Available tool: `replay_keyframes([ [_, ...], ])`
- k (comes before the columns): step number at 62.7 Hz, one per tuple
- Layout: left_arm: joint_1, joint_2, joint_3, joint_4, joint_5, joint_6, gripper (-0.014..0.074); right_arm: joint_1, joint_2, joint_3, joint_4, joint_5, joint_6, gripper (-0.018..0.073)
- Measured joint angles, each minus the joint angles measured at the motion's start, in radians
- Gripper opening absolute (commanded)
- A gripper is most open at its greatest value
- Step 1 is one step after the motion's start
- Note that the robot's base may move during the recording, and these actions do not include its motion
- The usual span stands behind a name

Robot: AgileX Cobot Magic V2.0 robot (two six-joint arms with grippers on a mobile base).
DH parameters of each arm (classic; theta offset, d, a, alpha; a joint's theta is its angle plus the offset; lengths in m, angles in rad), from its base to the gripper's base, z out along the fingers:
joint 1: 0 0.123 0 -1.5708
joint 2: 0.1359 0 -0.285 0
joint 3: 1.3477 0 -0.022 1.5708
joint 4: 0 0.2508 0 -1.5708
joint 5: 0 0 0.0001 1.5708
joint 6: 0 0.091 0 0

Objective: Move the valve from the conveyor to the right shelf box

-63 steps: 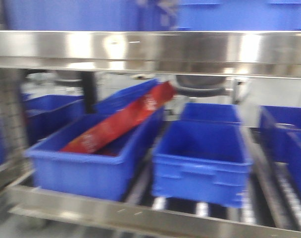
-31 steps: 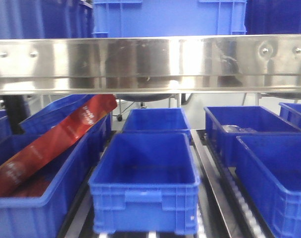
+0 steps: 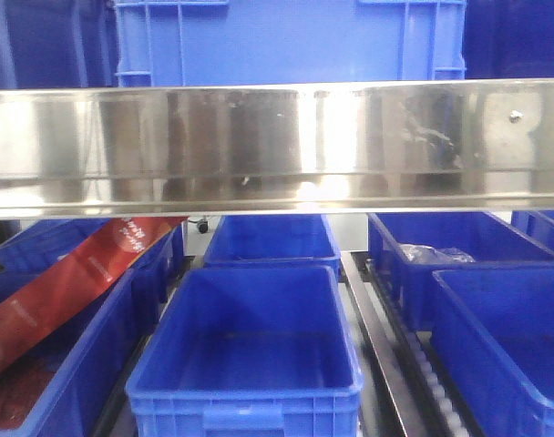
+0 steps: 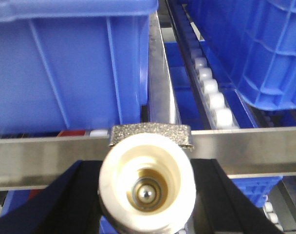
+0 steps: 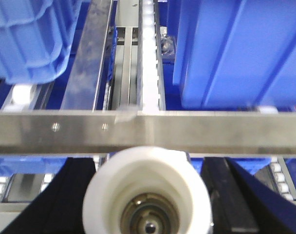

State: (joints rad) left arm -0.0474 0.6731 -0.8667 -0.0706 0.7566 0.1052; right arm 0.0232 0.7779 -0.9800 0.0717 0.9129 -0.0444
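In the left wrist view my left gripper [image 4: 147, 197] is shut on a cream-white valve [image 4: 147, 146], whose open end with a metal ball inside faces the camera. Black fingers [image 4: 70, 200] flank it. In the right wrist view my right gripper [image 5: 148, 204] is shut on a second white valve [image 5: 148, 163] in the same way. Both valves sit just before the shelf's steel front rail [image 4: 245, 151]. The front view shows blue shelf boxes: a centre one [image 3: 250, 393] and a right one [image 3: 459, 314]. The conveyor is out of view. Neither gripper shows in the front view.
A wide steel shelf rail [image 3: 277, 146] crosses the front view, with a blue crate [image 3: 286, 41] above it. A red packet [image 3: 67, 282] leans in the left box. A back right box [image 3: 386, 273] holds a clear bag [image 3: 432, 255]. White rollers [image 4: 211, 92] run between boxes.
The front view has shifted: the shelf boxes and red packet have slid left and down in the frame, the steel rail sits lower, and the picture is no longer blurred.
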Motion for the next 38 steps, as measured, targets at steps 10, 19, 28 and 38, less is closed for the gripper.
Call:
replay_keyframes([
  [10, 0.0, 0.0, 0.0, 0.0, 0.0, 0.0, -0.0111, 0.0, 0.0, 0.0, 0.0, 0.0, 0.0, -0.0163],
  [19, 0.0, 0.0, 0.0, 0.0, 0.0, 0.0, -0.0111, 0.0, 0.0, 0.0, 0.0, 0.0, 0.0, -0.0163],
  [28, 0.0, 0.0, 0.0, 0.0, 0.0, 0.0, -0.0111, 0.0, 0.0, 0.0, 0.0, 0.0, -0.001, -0.0163],
  [38, 0.0, 0.0, 0.0, 0.0, 0.0, 0.0, -0.0111, 0.0, 0.0, 0.0, 0.0, 0.0, -0.001, -0.0163],
])
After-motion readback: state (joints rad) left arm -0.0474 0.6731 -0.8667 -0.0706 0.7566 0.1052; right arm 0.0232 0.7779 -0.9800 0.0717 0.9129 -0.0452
